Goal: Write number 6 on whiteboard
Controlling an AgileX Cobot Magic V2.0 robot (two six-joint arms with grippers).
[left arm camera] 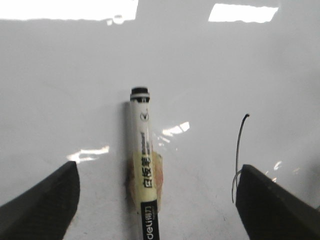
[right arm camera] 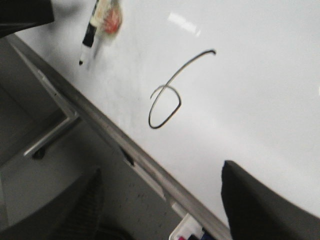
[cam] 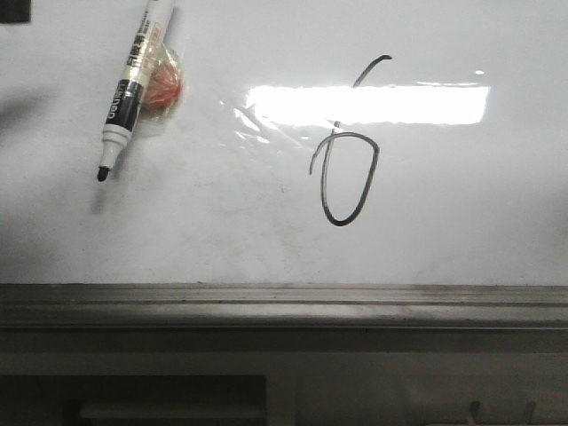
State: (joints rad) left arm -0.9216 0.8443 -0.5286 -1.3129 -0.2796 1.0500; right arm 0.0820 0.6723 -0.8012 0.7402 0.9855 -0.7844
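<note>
The number 6 [cam: 324,182] is drawn in thin black line right of centre on the whiteboard [cam: 461,222]. It also shows in the right wrist view [right arm camera: 172,80], and its upper tail shows in the left wrist view [left arm camera: 239,145]. A black-and-white marker [cam: 133,80], uncapped and with an orange-stained tape wad [cam: 164,84] on its barrel, rests against the board at the upper left. My left gripper [left arm camera: 157,170] is open, its fingers wide on either side of the marker [left arm camera: 142,145] without touching it. My right gripper [right arm camera: 165,215] is open and empty over the board's lower edge.
A grey metal tray edge [cam: 284,297] runs along the board's bottom, with a dark grey ledge [cam: 177,390] below it. A small white box with coloured items [right arm camera: 187,232] sits under the edge near my right gripper. A dark shape [cam: 13,9] is in the top left corner.
</note>
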